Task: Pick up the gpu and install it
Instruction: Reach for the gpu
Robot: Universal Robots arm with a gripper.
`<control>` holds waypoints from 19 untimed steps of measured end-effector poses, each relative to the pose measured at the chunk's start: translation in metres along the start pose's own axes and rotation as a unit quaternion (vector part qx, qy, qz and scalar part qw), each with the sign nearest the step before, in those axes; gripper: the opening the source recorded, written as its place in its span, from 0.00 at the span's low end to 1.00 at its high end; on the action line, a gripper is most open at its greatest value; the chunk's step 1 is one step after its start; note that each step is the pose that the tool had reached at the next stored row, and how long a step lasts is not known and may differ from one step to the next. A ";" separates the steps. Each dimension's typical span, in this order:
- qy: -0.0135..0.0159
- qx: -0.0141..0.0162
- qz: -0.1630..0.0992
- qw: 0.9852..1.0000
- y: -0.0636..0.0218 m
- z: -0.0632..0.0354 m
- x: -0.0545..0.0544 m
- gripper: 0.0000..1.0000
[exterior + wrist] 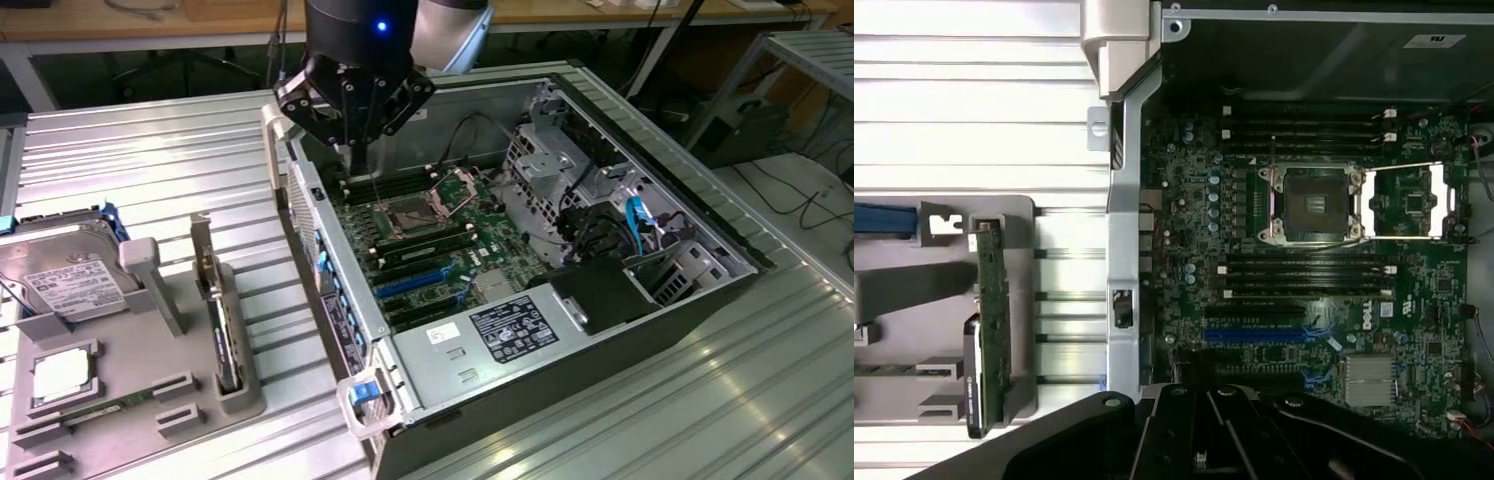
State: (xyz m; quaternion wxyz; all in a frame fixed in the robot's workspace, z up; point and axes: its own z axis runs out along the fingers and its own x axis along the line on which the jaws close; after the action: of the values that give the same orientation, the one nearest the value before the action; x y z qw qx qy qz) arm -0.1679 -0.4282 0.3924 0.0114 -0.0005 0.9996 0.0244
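Note:
The gpu point(220, 325) is a thin dark card standing on edge in a slot of the grey holder tray point(247, 400), on the exterior view's left. The wrist view shows the gpu point(987, 320) edge-on, with its green board side and black end. My gripper point(358, 160) hangs over the back part of the open computer case point(694, 250), above the motherboard point(441, 245) and well away from the gpu. In the wrist view my gripper point(1199, 455) looks down on the board. Its fingers are shut with nothing between them.
A silver hard drive point(60, 275), a square processor chip point(60, 375) and a narrow green memory stick point(114, 405) sit in the same tray. Blue expansion slots point(1264, 335) lie beside the open processor socket point(1314, 205). Cables and a drive cage point(561, 165) crowd the case's far side.

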 end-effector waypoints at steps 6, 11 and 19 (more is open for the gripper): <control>0.000 0.000 -0.002 1.000 -0.0155 -0.0009 0.006 0.11; 0.000 -0.001 -0.004 1.000 -0.0272 -0.0017 0.018 0.11; 0.000 -0.001 -0.007 1.000 -0.0401 -0.0025 0.039 0.11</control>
State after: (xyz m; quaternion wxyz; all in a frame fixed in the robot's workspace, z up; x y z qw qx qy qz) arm -0.2065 -0.4684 0.3920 0.0112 -0.0074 0.9996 0.0255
